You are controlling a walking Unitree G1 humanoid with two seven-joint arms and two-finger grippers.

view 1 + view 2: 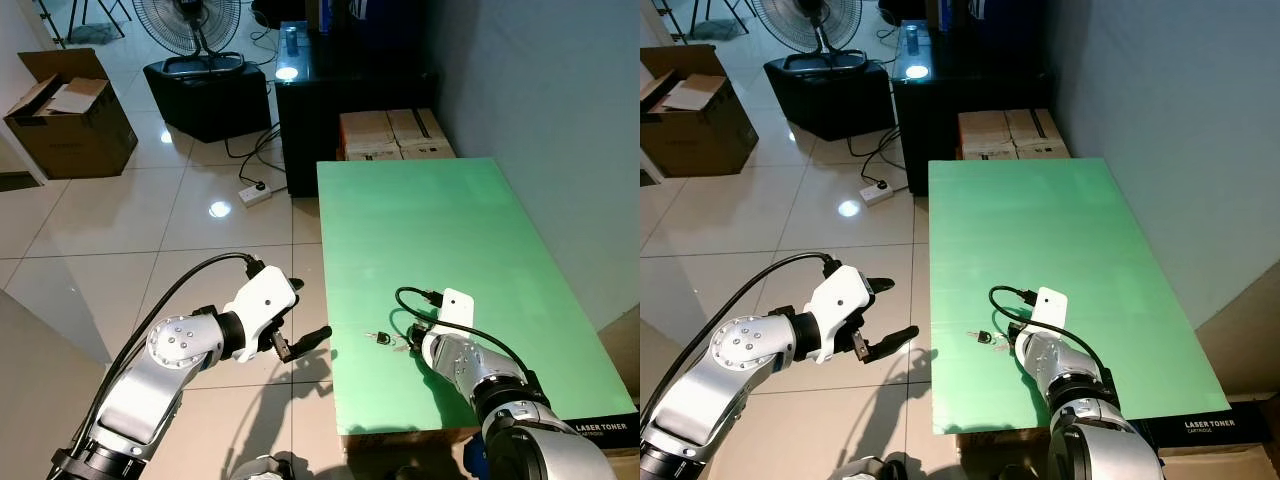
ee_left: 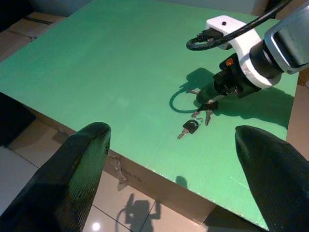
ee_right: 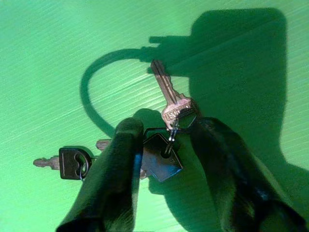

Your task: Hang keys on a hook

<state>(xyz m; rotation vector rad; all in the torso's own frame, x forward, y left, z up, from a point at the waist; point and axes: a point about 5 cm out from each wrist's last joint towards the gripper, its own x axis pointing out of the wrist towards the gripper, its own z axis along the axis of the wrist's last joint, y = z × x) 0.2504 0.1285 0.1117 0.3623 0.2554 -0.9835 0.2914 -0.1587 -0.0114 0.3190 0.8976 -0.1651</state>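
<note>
Straddling the keys (image 3: 164, 140) on the counter (image 1: 450, 230), your right gripper (image 3: 166, 159) fingers stand narrow; take the loose, light bunch at its ring.

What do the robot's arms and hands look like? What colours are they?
Both arms are shiny silver metal with round joints. Each wrist wears a white block with a black cable looping out of it. The left hand and the right hand each have two long black fingers, smooth, rounded and a little glossy. The right arm's joint near the hand shows a small orange mark in the left wrist view.
</note>
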